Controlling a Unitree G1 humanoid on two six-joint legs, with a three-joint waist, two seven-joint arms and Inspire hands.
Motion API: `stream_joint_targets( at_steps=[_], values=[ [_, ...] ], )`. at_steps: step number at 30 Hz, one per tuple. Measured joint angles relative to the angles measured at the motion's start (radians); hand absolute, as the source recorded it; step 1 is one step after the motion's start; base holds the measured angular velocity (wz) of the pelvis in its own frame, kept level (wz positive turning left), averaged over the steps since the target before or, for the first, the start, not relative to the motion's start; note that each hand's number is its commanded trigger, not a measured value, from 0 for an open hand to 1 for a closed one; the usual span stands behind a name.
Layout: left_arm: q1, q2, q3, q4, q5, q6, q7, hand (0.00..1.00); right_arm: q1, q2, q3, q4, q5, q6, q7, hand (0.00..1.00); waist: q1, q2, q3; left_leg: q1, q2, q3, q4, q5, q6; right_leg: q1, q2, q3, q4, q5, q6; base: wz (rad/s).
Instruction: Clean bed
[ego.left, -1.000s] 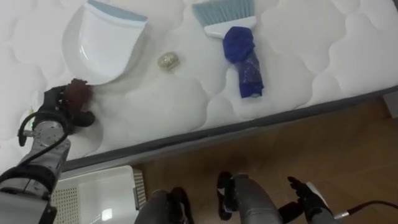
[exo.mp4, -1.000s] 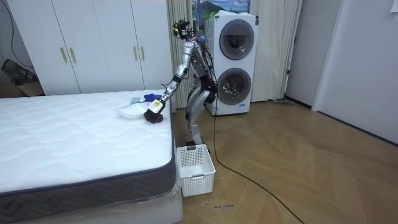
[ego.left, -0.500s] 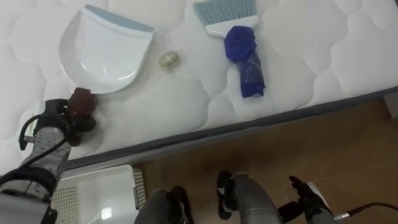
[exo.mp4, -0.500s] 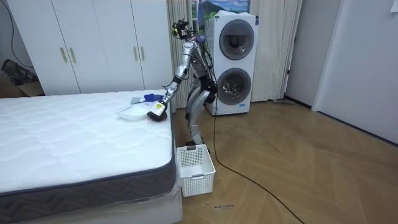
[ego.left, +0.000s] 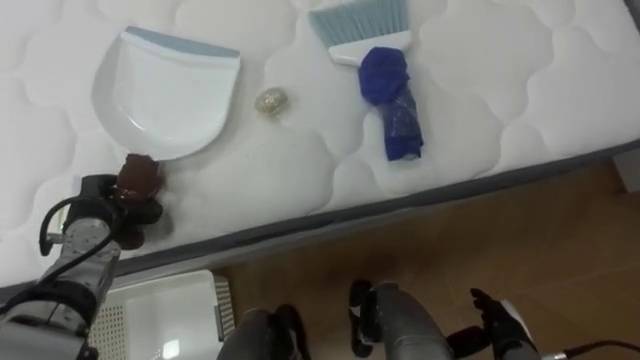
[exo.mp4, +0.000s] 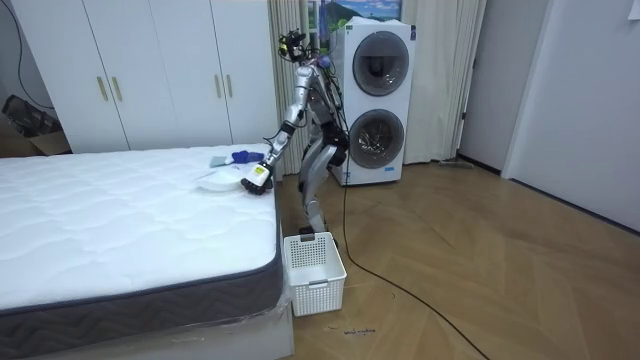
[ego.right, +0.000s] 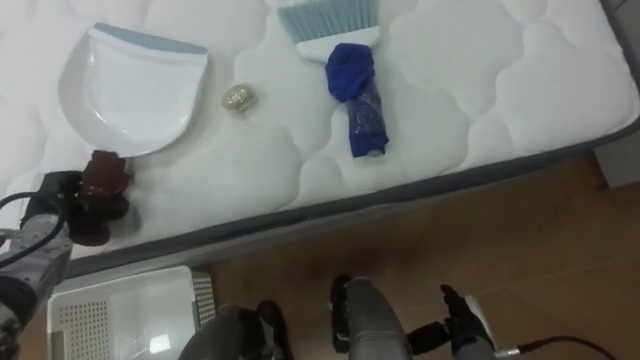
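A dark reddish-brown lump (ego.left: 137, 177) is at the near edge of the white mattress (ego.left: 500, 90), just below the rim of a white dustpan (ego.left: 165, 90). My left hand (ego.left: 105, 212) has its fingers curled round the lump. In the room view that left hand (exo.mp4: 256, 178) is over the bed's corner. A small crumpled yellowish ball (ego.left: 271, 99) lies beside the dustpan. To its right lies a hand brush (ego.left: 392, 100) with a blue handle and pale blue bristles. My right hand (ego.left: 497, 318) hangs low over the floor with straight fingers.
A white slatted basket (ego.left: 165, 315) stands on the wooden floor against the bed's side, under my left arm. In the room view I stand at the bed's far corner, with stacked washing machines (exo.mp4: 378, 100) behind me and white wardrobes (exo.mp4: 150, 70) along the wall.
My left hand has closed on the brown lump by the dustpan's rim. The right hand has stayed put.
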Motion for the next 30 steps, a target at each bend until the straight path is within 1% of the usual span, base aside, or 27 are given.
stream_joint_targets(
  at_steps=[3, 5, 6, 8, 9, 10, 12, 14, 15, 17, 18, 20, 21, 23, 25, 27, 30],
  values=[
    [0.014, 0.0, 0.0, 0.0, 0.037, -0.021, 0.021, 1.0, -0.002, 0.001, -0.003, 0.001, 0.005, -0.013, -0.001, 0.0, 0.001, -0.002, 0.0008, 0.004, 0.0, 0.0, 0.0, 0.0, 0.0, 0.003, 0.0, 0.001, 0.0, 0.0, 0.0, 0.0],
    [0.028, 0.0, 0.001, -0.003, 0.099, -0.038, 0.047, 1.0, -0.002, 0.001, -0.016, 0.006, 0.021, -0.024, 0.0, 0.0, 0.002, -0.003, 0.0008, 0.011, -0.001, 0.001, -0.002, 0.0, 0.0, 0.008, -0.002, 0.001, 0.0, -0.001, 0.001, 0.0],
    [0.034, 0.0, 0.001, -0.005, 0.113, -0.041, 0.052, 1.0, -0.003, 0.002, -0.02, 0.009, 0.036, -0.028, 0.001, 0.0, 0.002, -0.003, 0.0007, 0.014, -0.002, 0.001, -0.003, 0.0, 0.0, 0.011, -0.003, 0.001, 0.0, -0.001, 0.002, 0.04],
    [0.048, -0.003, -0.002, -0.009, 0.179, -0.045, 0.079, 1.0, -0.013, 0.005, -0.038, 0.038, 0.097, -0.04, 0.001, 0.0, 0.003, -0.004, 0.0007, 0.031, -0.012, 0.003, -0.017, 0.001, 0.001, 0.024, -0.01, 0.005, -0.001, -0.004, 0.006, 0.05],
    [0.05, -0.003, -0.002, -0.009, 0.199, -0.045, 0.085, 1.0, -0.014, 0.005, -0.043, 0.041, 0.111, -0.042, 0.001, 0.0, 0.004, -0.004, 0.0006, 0.035, -0.013, 0.004, -0.018, 0.001, 0.002, 0.028, -0.011, 0.005, -0.002, -0.004, 0.007, 0.0],
    [0.051, -0.003, 0.002, -0.01, 0.241, -0.047, 0.097, 1.0, -0.018, 0.006, -0.052, 0.041, 0.131, -0.045, 0.001, 0.0, 0.011, -0.005, 0.0, 0.039, -0.012, 0.004, -0.019, 0.001, 0.002, 0.032, -0.01, 0.005, -0.004, -0.005, 0.007, 0.0],
    [0.057, -0.003, 0.0, -0.027, 0.283, -0.048, 0.119, 1.0, -0.022, 0.007, -0.069, 0.041, 0.172, -0.049, 0.0, 0.0, 0.023, -0.006, -0.0003, 0.041, -0.013, 0.005, -0.019, 0.001, 0.002, 0.034, -0.011, 0.005, -0.004, -0.004, 0.008, 0.0],
    [0.096, -0.004, 0.0, -0.064, 0.322, -0.066, 0.155, 1.0, -0.029, 0.008, -0.088, 0.039, 0.202, -0.065, -0.001, 0.0, 0.029, -0.006, -0.0005, 0.052, -0.015, 0.012, -0.026, 0.004, 0.007, 0.041, -0.016, 0.006, -0.005, -0.006, 0.01, 0.0],
    [0.109, -0.003, 0.0, -0.074, 0.332, -0.069, 0.161, 1.0, -0.03, 0.008, -0.093, 0.038, 0.205, -0.071, -0.001, 0.0, 0.03, -0.006, -0.0006, 0.055, -0.015, 0.014, -0.029, 0.004, 0.007, 0.043, -0.017, 0.007, -0.006, -0.006, 0.011, 0.0],
    [0.149, -0.003, 0.001, -0.103, 0.353, -0.087, 0.191, 1.0, -0.034, 0.008, -0.122, 0.032, 0.233, -0.091, -0.002, 0.0, 0.034, -0.01, -0.004, 0.066, -0.017, 0.02, -0.038, 0.005, 0.008, 0.048, -0.018, 0.012, -0.01, -0.007, 0.012, -0.04],
    [0.156, -0.003, 0.001, -0.109, 0.355, -0.089, 0.197, 1.0, -0.036, 0.008, -0.129, 0.03, 0.24, -0.094, -0.002, 0.0, 0.037, -0.01, -0.0058, 0.066, -0.017, 0.02, -0.039, 0.005, 0.008, 0.049, -0.017, 0.012, -0.011, -0.007, 0.012, 0.0],
    [0.173, -0.003, -0.001, -0.114, 0.373, -0.097, 0.223, 1.0, -0.039, 0.008, -0.15, 0.03, 0.276, -0.112, -0.004, 0.0, 0.046, -0.012, -0.0168, 0.068, -0.017, 0.023, -0.045, 0.005, 0.007, 0.052, -0.016, 0.011, -0.017, -0.006, 0.013, 0.0],
    [0.176, -0.003, -0.001, -0.114, 0.374, -0.099, 0.226, 1.0, -0.04, 0.007, -0.153, 0.029, 0.283, -0.115, -0.005, 0.0, 0.047, -0.013, -0.019, 0.071, -0.017, 0.024, -0.047, 0.005, 0.007, 0.055, -0.016, 0.01, -0.019, -0.006, 0.013, 0.0],
    [0.192, -0.002, -0.009, -0.114, 0.384, -0.105, 0.245, 1.0, -0.042, 0.007, -0.161, 0.023, 0.324, -0.124, -0.015, 0.0, 0.053, -0.014, -0.0212, 0.087, -0.016, 0.026, -0.054, 0.005, 0.008, 0.072, -0.016, 0.009, -0.025, -0.006, 0.014, 0.02],
    [0.197, -0.002, -0.014, -0.114, 0.39, -0.108, 0.255, 1.0, -0.043, 0.007, -0.164, 0.017, 0.347, -0.135, -0.026, 0.0, 0.055, -0.014, -0.0213, 0.093, -0.014, 0.025, -0.055, 0.005, 0.008, 0.08, -0.016, 0.006, -0.03, -0.006, 0.015, 0.0],
    [0.206, -0.002, -0.017, -0.113, 0.391, -0.113, 0.263, 1.0, -0.052, 0.007, -0.168, 0.014, 0.349, -0.136, -0.033, 0.0, 0.056, -0.014, -0.0214, 0.099, -0.014, 0.025, -0.056, 0.005, 0.008, 0.085, -0.016, 0.007, -0.032, -0.005, 0.017, -0.02],
    [0.24, 0.004, -0.016, -0.116, 0.414, -0.131, 0.277, 1.0, -0.055, 0.007, -0.199, 0.002, 0.349, -0.153, -0.033, 0.0, 0.057, -0.012, -0.0227, 0.106, -0.014, 0.028, -0.061, 0.006, 0.009, 0.09, -0.016, 0.009, -0.039, -0.003, 0.02, -0.02]
  ],
)
